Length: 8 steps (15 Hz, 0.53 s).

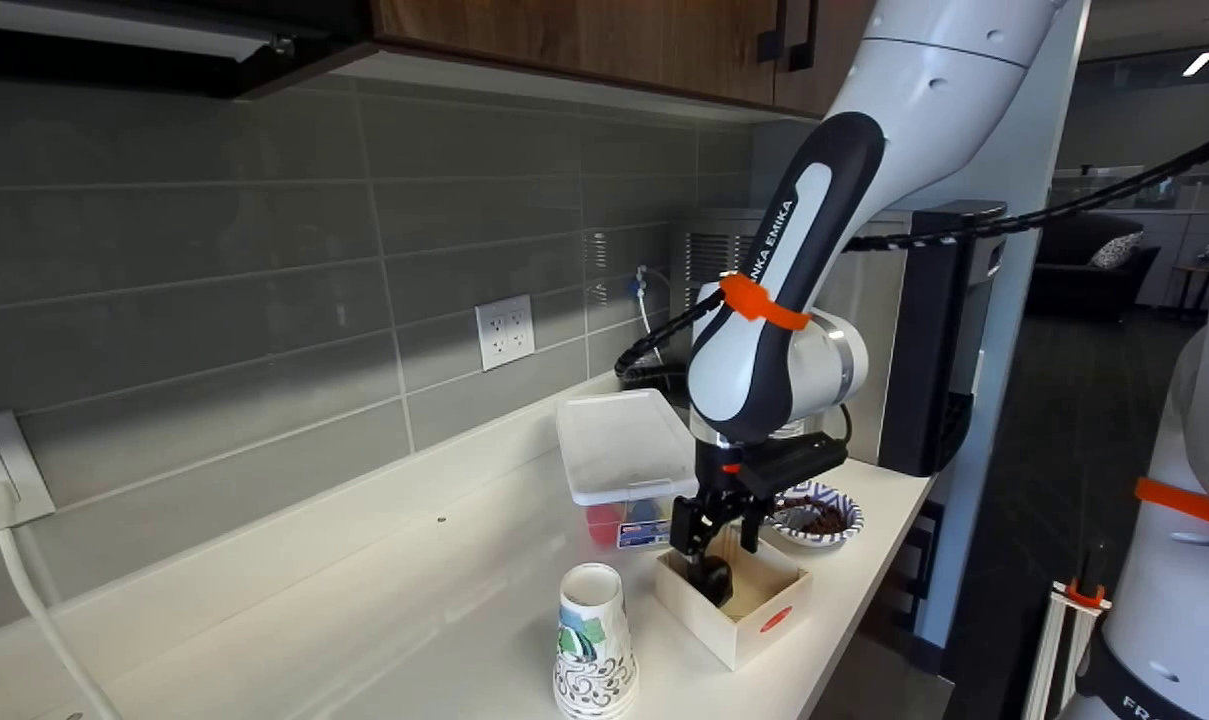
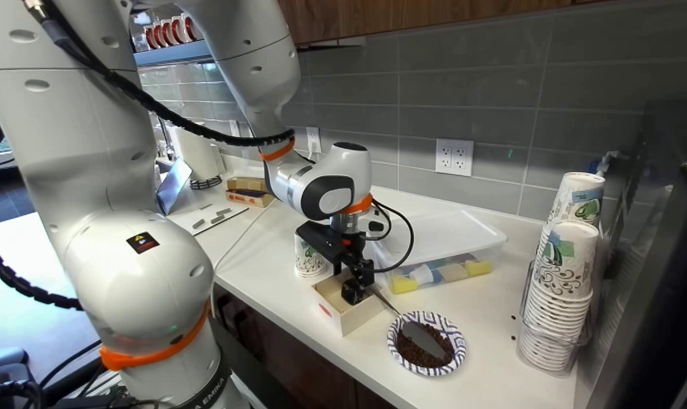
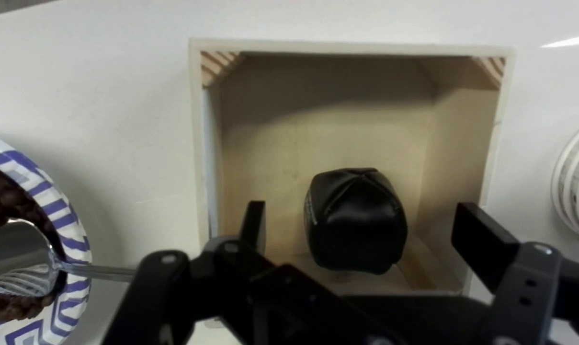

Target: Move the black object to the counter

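here's the black object point(image 3: 356, 220), a lumpy seamed thing sitting inside the small wooden box point(image 3: 351, 47) on the white bench point(image 3: 126, 96), and the pincer point(image 3: 363, 223) points down over it, fingers point(image 3: 256, 223) spread wide, one to each side, bare wood showing between them and it: nothing gripped. how low those tips reach, i can't tell; from an exterior view it's black on black, finger and object running together. the box's lower edge in the wrist view? mostly blotted out by the pincer's own body. next door, the patterned bowl point(image 2: 459, 342), chopped by the left edge of the wrist view, whole in an exterior view, brown bits point(image 2: 414, 353) inside. a metal spoon point(image 2: 423, 339) lies on them, its handle vanishing behind the pincer, so i can't see what the far end rests on. the paper cups point(image 1: 596, 640) beside the box are sliced by the right edge of the wrist view. and there's the lidded plastic tub point(image 1: 624, 450), one end lost behind the arm point(image 1: 729, 370), its contents murky through the wall, just blotches of colour.
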Motion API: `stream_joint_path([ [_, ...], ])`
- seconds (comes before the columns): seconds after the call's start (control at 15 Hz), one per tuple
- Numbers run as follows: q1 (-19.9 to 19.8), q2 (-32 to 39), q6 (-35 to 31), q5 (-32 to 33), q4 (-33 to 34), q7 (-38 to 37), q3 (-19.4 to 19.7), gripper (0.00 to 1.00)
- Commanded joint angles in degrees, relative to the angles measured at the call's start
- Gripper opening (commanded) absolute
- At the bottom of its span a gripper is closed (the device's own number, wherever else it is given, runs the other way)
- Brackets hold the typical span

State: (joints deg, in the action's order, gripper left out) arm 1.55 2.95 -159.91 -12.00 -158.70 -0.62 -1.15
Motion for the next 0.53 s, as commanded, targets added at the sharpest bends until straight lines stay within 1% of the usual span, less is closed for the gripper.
stream_joint_path([
  [0.0,-0.29,1.78,-2.14,-1.35,0.04,0.32,-0.64,1.00],
  [0.13,-0.37,2.48,-2.60,-1.07,0.04,0.02,-0.67,1.00],
  [0.2,-0.40,2.88,-2.96,-0.93,0.04,-0.08,-0.68,0.75],
  [0.27,-0.37,3.21,-3.35,-0.25,0.04,-0.54,-0.56,0.74],
  [0.33,-0.35,3.50,-3.87,0.06,0.05,-0.87,-0.49,0.68],
  [0.4,-0.34,3.84,-4.69,0.27,0.05,-1.10,-0.46,0.58],
  [0.47,-0.25,4.19,-5.66,0.85,0.05,-1.68,-0.29,0.50],
])
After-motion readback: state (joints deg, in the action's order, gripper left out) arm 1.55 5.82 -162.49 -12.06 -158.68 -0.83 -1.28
